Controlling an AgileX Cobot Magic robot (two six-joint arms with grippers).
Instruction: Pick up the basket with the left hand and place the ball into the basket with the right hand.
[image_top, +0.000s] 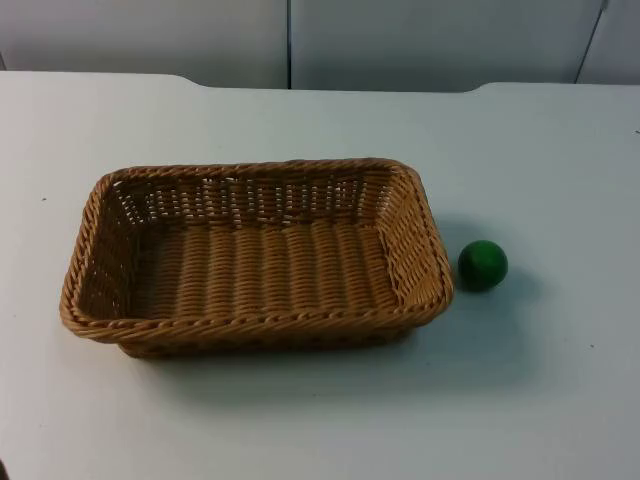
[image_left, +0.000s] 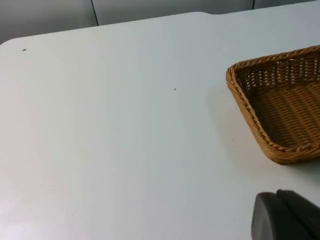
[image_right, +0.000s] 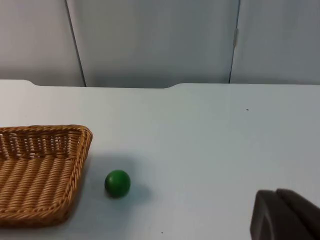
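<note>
White table (image_top: 560, 400), wicker basket (image_top: 255, 255), green ball (image_top: 483, 265) just beside.

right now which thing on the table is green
The ball, a small green sphere on the table just beside the brown wicker basket, not touching it.

A rectangular woven wicker basket (image_top: 255, 255) sits flat on the white surface (image_top: 300, 420), open side up and empty. Just beside its right short end, apart from the rim, rests a small green ball (image_top: 483, 265).
</note>
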